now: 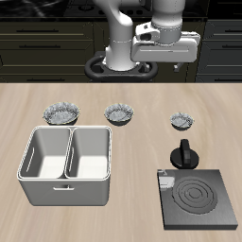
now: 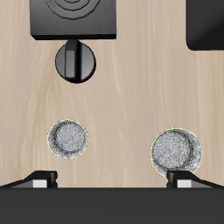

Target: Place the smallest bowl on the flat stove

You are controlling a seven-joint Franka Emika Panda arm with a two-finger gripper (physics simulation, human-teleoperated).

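Note:
The smallest bowl (image 1: 182,120) is a tiny grey fluted bowl that stands on the table, farther back than the stove's black knob (image 1: 183,154). The flat stove (image 1: 197,197) is a dark slab with dark burner rings near the table's front edge. My gripper (image 1: 165,52) hangs high over the table's back edge, open and empty, well away from the bowl. In the wrist view the smallest bowl (image 2: 69,140) lies ahead of my wide-apart fingertips (image 2: 39,179), with the knob (image 2: 77,63) and the stove (image 2: 73,17) beyond it.
The mid-sized fluted bowl (image 1: 120,113) (image 2: 177,150) and the widest fluted bowl (image 1: 60,114) stand in the same row as the smallest. A light grey two-compartment bin (image 1: 68,165) stands nearer the front edge, beside the stove.

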